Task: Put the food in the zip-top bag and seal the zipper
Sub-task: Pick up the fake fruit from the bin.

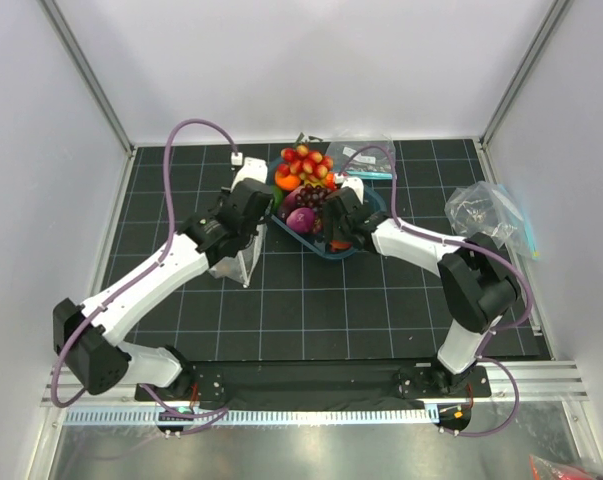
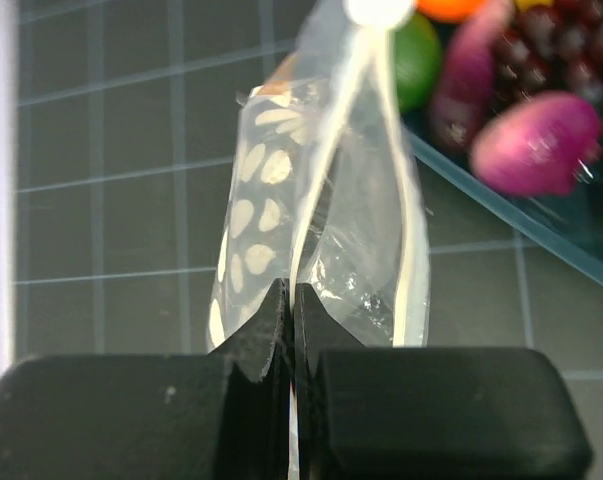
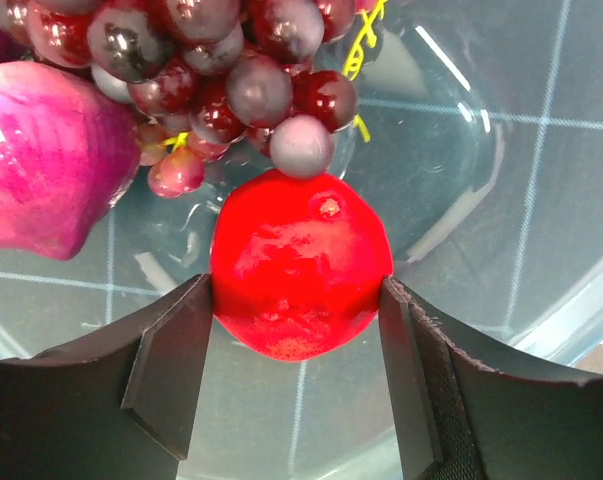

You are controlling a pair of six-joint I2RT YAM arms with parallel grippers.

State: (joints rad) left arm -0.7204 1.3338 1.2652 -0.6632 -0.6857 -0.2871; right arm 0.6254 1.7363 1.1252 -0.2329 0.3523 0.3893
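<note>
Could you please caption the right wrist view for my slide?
Right end effector grips the red tomato in the tray, beside the grapes.

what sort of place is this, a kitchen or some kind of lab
Most likely a robot lab test cell, not a kitchen: plain white walls enclose a black gridded mat, two robot arms are bolted at its near edge, and the blue tray holds glossy toy food.

The left arm [image 1: 151, 275] reaches from the near edge of the surface [image 1: 311, 310] toward its centre. The left claw [image 2: 289, 300] is closed, pinching a clear plastic pouch with white polka dots [image 2: 266, 200]. The right arm [image 1: 421, 245] is folded at the elbow. The right claw [image 3: 296, 300] has its fingers [image 3: 171, 350] contacting both sides of a red round glossy tomato [image 3: 301, 250].
</note>
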